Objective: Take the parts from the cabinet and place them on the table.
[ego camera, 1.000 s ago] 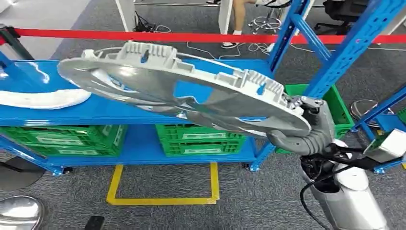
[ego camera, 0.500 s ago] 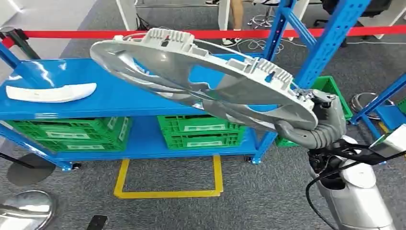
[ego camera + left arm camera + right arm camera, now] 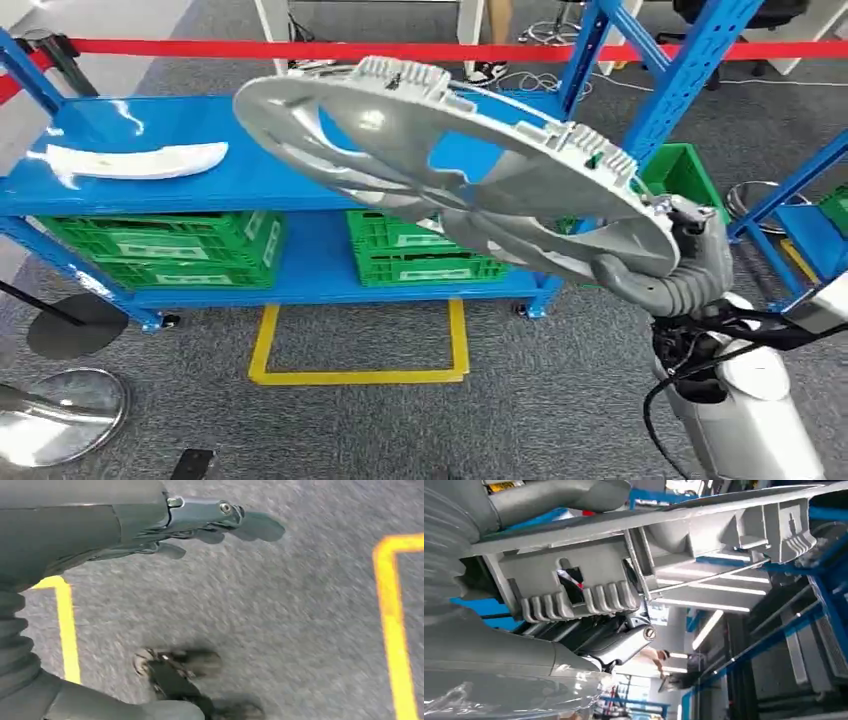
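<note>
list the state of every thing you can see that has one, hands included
silver wheel cover: lifted off the shelf, tilted, held at its rim
right hand: grips the wheel cover's rim
left hand: holds nothing, fingers stretched out, hanging over the floor
white curved part: lying flat on the blue shelf top
green crates: resting on the lower shelf
red barrier tape: stretched taut behind the shelf
</note>
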### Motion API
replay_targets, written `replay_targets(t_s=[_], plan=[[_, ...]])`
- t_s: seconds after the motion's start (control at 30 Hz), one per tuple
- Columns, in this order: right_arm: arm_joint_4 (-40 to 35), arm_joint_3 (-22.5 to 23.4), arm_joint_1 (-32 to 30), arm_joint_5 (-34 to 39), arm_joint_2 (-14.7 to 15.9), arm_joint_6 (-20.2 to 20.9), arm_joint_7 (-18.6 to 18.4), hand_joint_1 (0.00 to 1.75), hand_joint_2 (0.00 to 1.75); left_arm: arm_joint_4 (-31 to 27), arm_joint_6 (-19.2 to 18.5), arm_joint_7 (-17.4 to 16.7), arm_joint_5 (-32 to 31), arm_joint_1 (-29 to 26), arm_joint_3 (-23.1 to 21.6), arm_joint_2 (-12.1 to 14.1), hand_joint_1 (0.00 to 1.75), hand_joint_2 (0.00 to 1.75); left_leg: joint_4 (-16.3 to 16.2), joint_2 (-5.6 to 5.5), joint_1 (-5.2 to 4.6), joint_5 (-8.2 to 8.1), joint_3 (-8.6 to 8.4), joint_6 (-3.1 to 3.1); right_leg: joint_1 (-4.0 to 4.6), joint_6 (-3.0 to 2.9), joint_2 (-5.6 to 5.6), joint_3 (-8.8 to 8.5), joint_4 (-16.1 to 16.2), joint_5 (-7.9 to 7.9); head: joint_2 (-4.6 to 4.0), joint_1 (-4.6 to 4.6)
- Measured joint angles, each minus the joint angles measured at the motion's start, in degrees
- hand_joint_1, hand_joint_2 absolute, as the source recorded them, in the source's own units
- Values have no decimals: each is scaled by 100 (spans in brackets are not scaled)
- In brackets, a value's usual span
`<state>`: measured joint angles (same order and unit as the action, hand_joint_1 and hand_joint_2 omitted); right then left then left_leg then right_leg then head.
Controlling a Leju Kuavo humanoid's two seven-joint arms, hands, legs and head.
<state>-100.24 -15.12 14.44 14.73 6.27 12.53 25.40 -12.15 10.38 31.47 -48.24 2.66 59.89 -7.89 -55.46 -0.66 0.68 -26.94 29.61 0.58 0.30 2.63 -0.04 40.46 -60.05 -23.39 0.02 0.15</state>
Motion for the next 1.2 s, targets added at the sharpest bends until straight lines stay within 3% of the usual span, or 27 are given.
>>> replay_targets(t_s=[0.07,0.1,0.17,0.23,0.27,0.3,0.33,0.4,0.43,0.47,0.5,0.57,0.6,0.63,0.67,0.73,0.77,0.8,0.83,0.87,0.93,0.97,1.03,1.1,1.13,1.17,1.2], plan=[[0,31,-85,0,0,57,63,175,175,-7,0,64,-37,17,0,-2,0,175,-5,2,-20,109,113,48,-17,43,0,170,-905,-675,0,4],[0,55,-125,0,0,83,112,175,175,-11,0,88,-44,28,0,0,0,175,-12,0,-29,158,180,51,-16,48,0,240,-1300,-833,0,9],[-2,105,-228,-2,0,133,172,175,175,-20,-2,112,-33,33,0,13,0,175,-21,0,-55,254,299,55,-15,23,2,115,-1488,-711,0,9],[-9,149,-311,-39,0,153,179,175,175,-40,-4,138,11,33,9,33,0,175,-24,-1,-84,340,407,51,9,-62,3,-445,-790,-325,0,6],[-28,179,-352,-68,0,159,177,175,175,-53,-9,153,31,43,18,42,0,175,-24,-3,-92,379,442,45,34,-131,10,-807,-277,-259,0,2],[-70,225,-395,-92,0,168,170,175,175,-59,-28,191,81,56,33,44,0,175,-25,-4,-112,422,477,18,64,-217,3,-1114,212,-462,0,0],[-118,273,-440,-105,2,177,173,175,175,-74,-57,243,166,62,61,53,0,175,-27,2,-100,466,503,-11,67,-193,-5,-1242,445,-495,0,-7],[-177,361,-545,-98,15,186,186,175,175,-107,-120,328,341,67,173,57,0,175,-1,4,-51,582,553,-90,114,-188,7,-1164,415,-423,0,2],[-212,398,-611,-101,17,188,183,175,175,-112,-124,344,387,53,219,55,0,175,22,-4,-77,636,565,-129,96,-220,0,-1118,460,-341,0,0],[-235,425,-655,-103,19,192,181,175,175,-118,-122,346,404,64,270,63,0,175,-2,5,-64,537,596,-152,38,-243,-27,-1107,502,-266,0,11],[-258,448,-698,-107,22,194,175,175,175,-129,-118,346,404,55,300,61,0,175,-136,6,-72,253,672,-185,39,-280,-25,-1036,500,-215,0,-9],[-328,505,-794,-109,22,203,170,175,175,-147,-107,341,382,58,328,59,0,175,-967,7,-39,-457,907,-237,31,-298,-30,-889,487,-111,0,-24],[-352,525,-818,-116,22,203,170,175,175,-149,-107,341,376,61,334,59,0,175,-1407,7,-33,-672,1007,-260,30,-298,-32,-807,486,-42,0,-29],[-361,535,-841,-120,22,201,164,175,175,-153,-107,341,358,63,339,57,0,175,-1690,8,-25,-686,1039,-280,28,-299,-32,-726,485,23,0,-35],[-367,540,-869,-125,22,192,155,175,175,-158,-107,341,358,65,345,57,0,175,-1761,8,-15,-532,990,-295,26,-294,-32,-644,475,84,0,-33],[-387,542,-914,-164,22,181,140,175,175,-179,-94,341,369,74,380,61,0,175,-1350,10,2,-17,600,-322,4,-247,-29,-462,422,188,0,-35],[-407,544,-937,-182,22,172,140,175,175,-197,-76,341,383,85,393,59,0,175,-915,13,20,68,284,-342,-8,-209,-25,-396,394,229,0,-35],[-446,549,-962,-208,22,164,140,175,175,-203,-53,341,385,101,411,42,0,175,-490,12,41,-33,-68,-361,17,-166,-26,-330,363,254,0,-42],[-496,570,-976,-234,22,146,142,175,175,-216,-35,339,385,115,422,28,0,175,-21,-16,27,-151,-303,-318,20,-145,-44,-281,325,277,0,-42],[-516,584,-980,-243,22,142,146,175,175,-219,-26,324,382,120,430,13,0,175,81,-26,22,-219,-275,-239,22,-104,-34,-235,319,377,0,-39],[-516,588,-1020,-251,22,133,151,175,175,-221,-26,285,380,84,448,11,0,175,-6,-31,-16,-141,-134,-148,2,-46,-34,-147,349,518,0,-46],[-516,590,-1080,-256,22,131,151,175,175,-221,-24,282,380,47,459,2,0,175,-1,4,25,-90,-89,-78,-22,-22,-25,-87,322,470,0,-57],[-516,605,-1148,-267,28,131,146,175,175,-232,-22,271,382,13,476,7,0,175,-1,14,4,6,-12,5,-35,49,-19,35,-161,-152,0,0],[-516,612,-1146,-260,31,131,146,175,175,-241,-28,269,378,36,479,7,0,175,-5,16,-21,117,118,41,-38,85,-19,223,-1090,-772,0,6],[-516,614,-1152,-243,31,133,155,175,175,-243,-46,247,369,50,479,7,0,175,-6,16,-37,184,195,47,-37,81,-19,246,-1468,-893,0,6],[-516,623,-1158,-229,31,133,166,175,175,-243,-68,239,354,50,479,7,0,175,-8,17,-53,239,263,52,-32,66,-18,177,-1576,-825,0,9],[-516,643,-1173,-221,33,133,168,175,175,-243,-79,241,336,45,479,4,0,175,-8,18,-64,297,332,51,-29,42,-17,15,-1483,-629,0,9]])
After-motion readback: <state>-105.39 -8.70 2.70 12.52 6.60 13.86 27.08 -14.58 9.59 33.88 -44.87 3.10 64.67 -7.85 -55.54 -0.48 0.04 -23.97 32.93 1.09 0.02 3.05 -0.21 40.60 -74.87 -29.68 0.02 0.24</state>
